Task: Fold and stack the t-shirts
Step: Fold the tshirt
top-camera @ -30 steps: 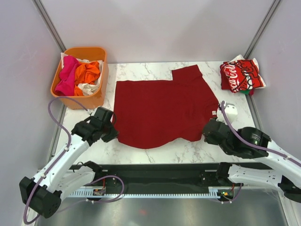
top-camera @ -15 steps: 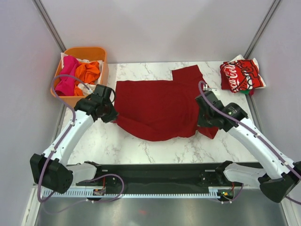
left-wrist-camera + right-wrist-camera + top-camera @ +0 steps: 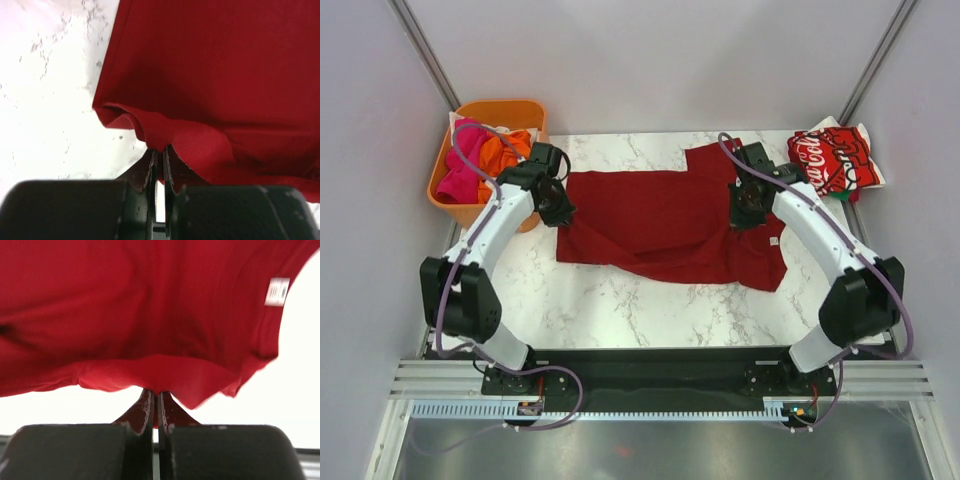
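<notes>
Left gripper [image 3: 558,203] clenched on a thin pinch of hem from the dark-red t-shirt [image 3: 660,215], at the corner nearest the orange tub [image 3: 500,103]. Right gripper [image 3: 748,203] clenched likewise, by the near sleeve at the side away from the tub.

Spread on the marble table [image 3: 620,300] just beside the tub, with the near side edge raised and doubled back over the body. Crooked along the fold, sagging lower on the side away from the tub.

Could slip free at either end: in both wrist views, only the very tips biting, and little cloth between them. Likely to skew further if carried unevenly, or to bunch if let go before lying flat. Worth watching the sleeve on the side away from the tub, by the white label [image 3: 276,291]: liable to end up poking out of the folded shape.

Close to the tub on the left arm's side, hence some risk of nudging it or snagging the pink tee [image 3: 460,160] and orange tee [image 3: 505,150] heaped inside.

Well apart from the tub, at the opposite far corner, the folded Coca-Cola tee [image 3: 832,160], probably out of harm's way.
</notes>
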You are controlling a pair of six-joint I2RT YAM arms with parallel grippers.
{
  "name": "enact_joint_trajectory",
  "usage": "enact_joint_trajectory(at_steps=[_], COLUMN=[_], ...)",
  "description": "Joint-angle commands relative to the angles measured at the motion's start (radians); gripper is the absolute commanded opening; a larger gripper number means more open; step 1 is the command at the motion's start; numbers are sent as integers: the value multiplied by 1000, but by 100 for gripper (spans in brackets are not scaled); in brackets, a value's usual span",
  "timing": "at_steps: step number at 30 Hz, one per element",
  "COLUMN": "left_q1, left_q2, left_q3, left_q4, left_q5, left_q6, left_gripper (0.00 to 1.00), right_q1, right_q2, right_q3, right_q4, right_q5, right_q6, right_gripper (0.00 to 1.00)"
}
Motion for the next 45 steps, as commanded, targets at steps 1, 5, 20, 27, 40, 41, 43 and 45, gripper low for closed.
enact_joint_trajectory(at_steps=[1,5,20,27,40,41,43,45], left_q1=[22,39,55,94,93,91,93,91], left_q2=[95,213,504,577,103,57,25,18], left_q3=[92,170,408,523,3,-41,-146,-195], left_q4=[20,10,-63,-89,-3,-3,107,124], left_q5=[16,24,-9,-22,-6,-6,106,108], left_q6=[75,103,158,151,146,146,125,120], left_gripper=[2,2,6,57,77,77,77,76], right_q1=[-46,-91,-161,-197,-311,-318,-318,-318], right_q2=[110,233,705,833,86,40,-61,-118], right_q3=[127,268,669,905,-60,-125,-263,-355], right_q4=[36,29,-47,-55,320,336,370,388], right_q5=[9,56,67,87,-69,-103,-106,-142], right_q6=[-53,-70,-118,-81,118,129,143,146], right_gripper=[0,0,1,93,98,98,98,98])
